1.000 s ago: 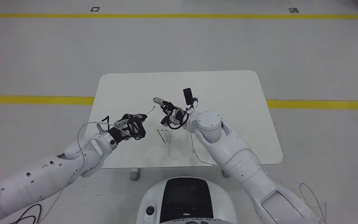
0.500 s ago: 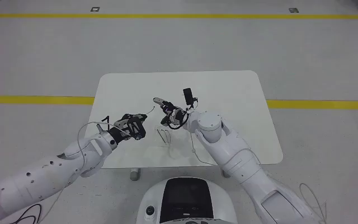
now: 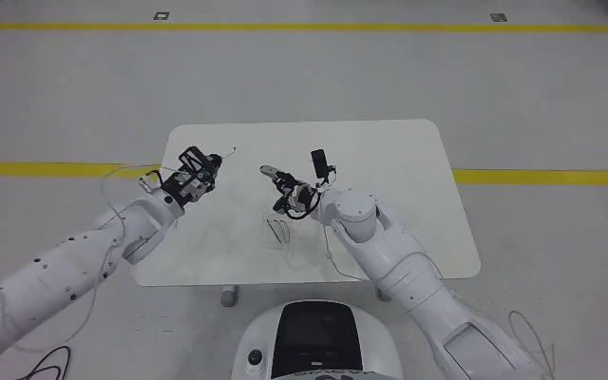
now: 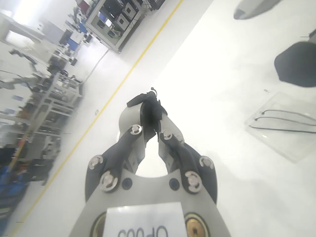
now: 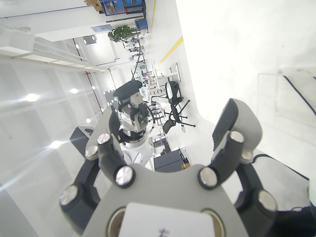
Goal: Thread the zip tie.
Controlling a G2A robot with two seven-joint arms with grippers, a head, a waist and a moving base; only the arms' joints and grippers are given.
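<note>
A white table (image 3: 399, 161) carries the whole scene. Near its front edge, closest to the robot, lies a clear tray (image 3: 270, 233); every place below is given from that tray.

Two white arms reach over the table from the robot's side. The left arm runs well out to the left of the tray and past it. The right arm comes in from the tray's right.

The right gripper (image 5: 171, 110) hangs just beyond the tray's far side. Its two padded fingers are spread wide with nothing between them.

The left gripper (image 4: 150, 114) is well apart from the tray, farther from the robot and off to the left, raised above the table. Its fingers are pressed together on a thin black zip tie (image 4: 152, 89), of which a short end with a small knob pokes out past the fingertips. How much of the strap is hidden inside the grip cannot be told.

Three more black zip ties (image 4: 284, 119) lie side by side in the tray, untouched.

The step in hand appears to be the carry: one tie has been taken up, and threading has not begun. The next move likely calls for bringing the two grippers together above the tray. The open right gripper could then take the tie's free end and line the tail up squarely with the tiny slot in the head.
</note>
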